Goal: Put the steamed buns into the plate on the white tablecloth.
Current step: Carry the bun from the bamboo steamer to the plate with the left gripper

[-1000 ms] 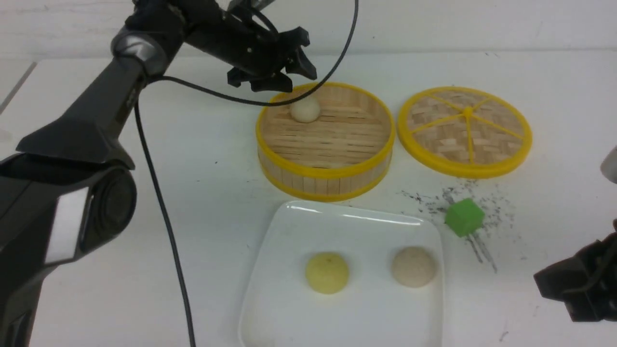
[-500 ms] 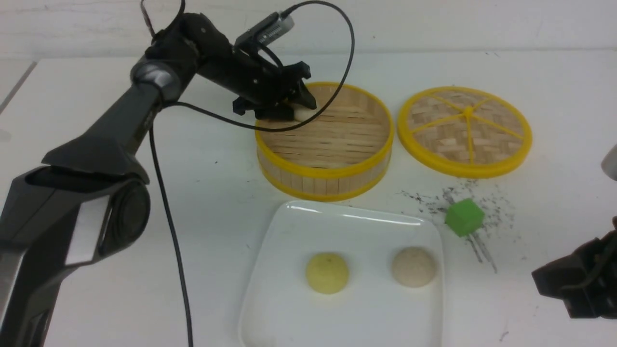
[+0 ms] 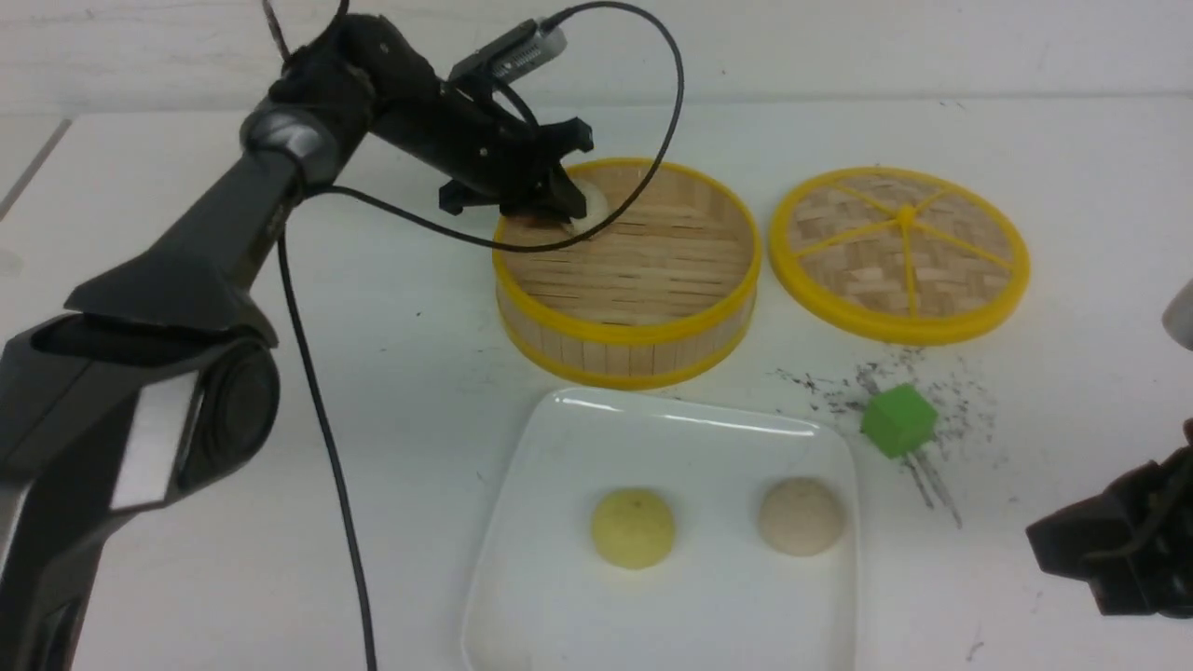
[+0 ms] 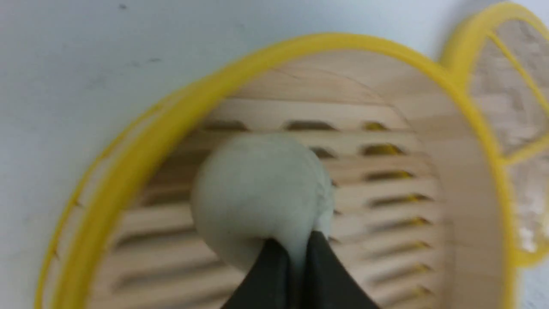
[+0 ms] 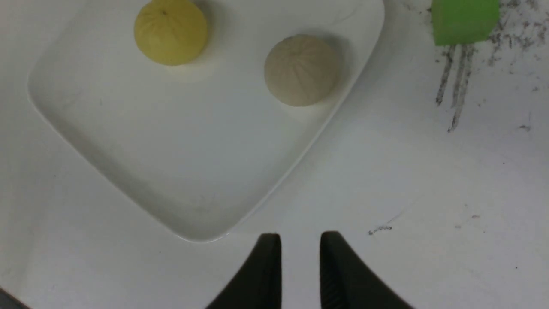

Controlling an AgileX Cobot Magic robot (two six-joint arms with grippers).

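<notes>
Bun [image 4: 257, 193], off-white: pinched at its near edge by the clenched left gripper [image 4: 296, 246], its bulk just beyond the tips, inside the bamboo steamer [image 4: 171, 116]. Plate [image 5: 171, 171]: carries yellow bun [image 5: 170, 32] and cream bun [image 5: 301, 71], beyond the right gripper [image 5: 300, 240], whose jaws stand slightly parted and empty.

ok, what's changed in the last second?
The left gripper dropped into the steamer and shut on the last cream bun. The plate, yellow bun, other cream bun, lid and green cube stayed put.
</notes>
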